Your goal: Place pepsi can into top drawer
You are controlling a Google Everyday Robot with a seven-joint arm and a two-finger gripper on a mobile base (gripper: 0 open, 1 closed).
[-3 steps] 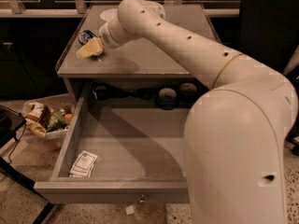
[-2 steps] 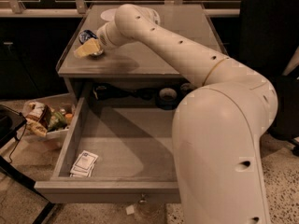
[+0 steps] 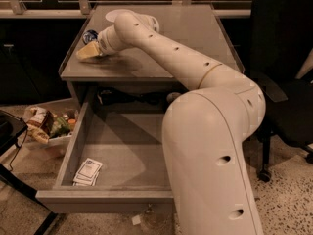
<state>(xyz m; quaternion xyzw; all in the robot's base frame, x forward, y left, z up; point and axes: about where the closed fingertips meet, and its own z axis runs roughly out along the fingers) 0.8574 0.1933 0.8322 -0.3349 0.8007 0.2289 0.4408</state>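
Note:
The pepsi can (image 3: pixel 90 35) lies on the grey table top (image 3: pixel 195 38) near its left edge, dark blue with a silver end, just left of my arm's wrist. My gripper (image 3: pixel 90 50) reaches across the table to the can, its yellowish fingers (image 3: pixel 87 53) lying just in front of and below it. The top drawer (image 3: pixel 112 151) is pulled wide open below the table top, its front panel (image 3: pixel 102 200) nearest the camera with a small knob (image 3: pixel 148 209) under the edge.
A white bowl (image 3: pixel 115 14) sits at the table's back, partly behind my arm. A small paper packet (image 3: pixel 88 172) lies in the drawer's front left corner. A bin of snack packets (image 3: pixel 51 124) stands on the floor at left. A black chair (image 3: pixel 286 67) stands at right.
My arm has swung further left, filling less of the view. The gripper has stayed at the can by the table's left edge.

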